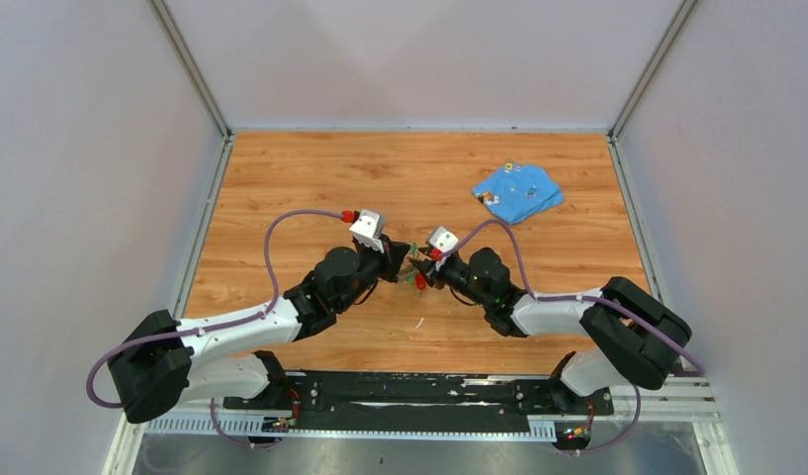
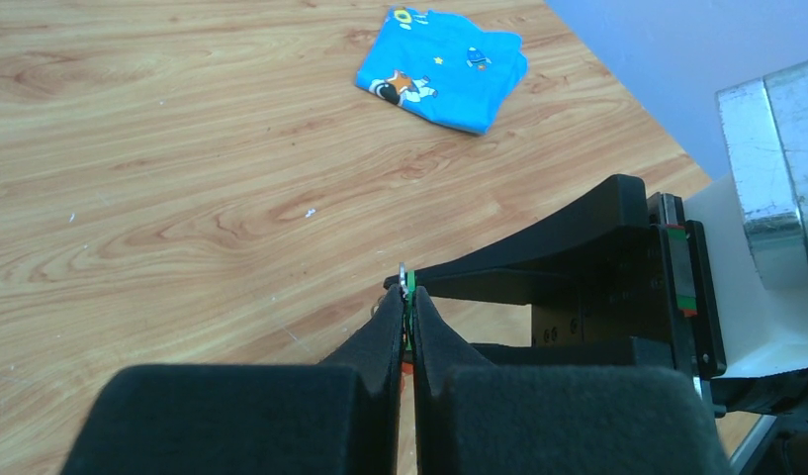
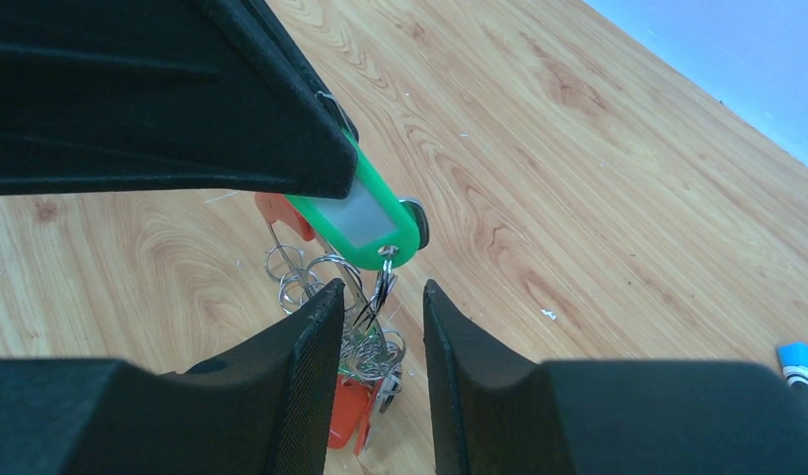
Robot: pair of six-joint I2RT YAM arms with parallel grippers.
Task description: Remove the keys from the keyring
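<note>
My left gripper (image 2: pixel 409 297) is shut on a green plastic-headed key (image 3: pixel 360 213) and holds it above the wooden table; its black fingers (image 3: pixel 182 99) fill the right wrist view's top left. Below the green head hang thin metal loops of the keyring (image 3: pixel 355 292), several small silvery rings (image 3: pixel 286 272) and red-orange plastic pieces (image 3: pixel 350 416). My right gripper (image 3: pixel 380 292) is open, its fingers on either side of the small ring hanging under the green head. In the top view both grippers meet at the bunch (image 1: pixel 415 269). The silvery key blades are mostly hidden.
A blue printed cloth (image 1: pixel 516 191) lies flat at the far right of the table, also in the left wrist view (image 2: pixel 441 67). Grey walls enclose the wooden table (image 1: pixel 311 188) on three sides. The right gripper's black body (image 2: pixel 597 267) sits close beside my left fingers.
</note>
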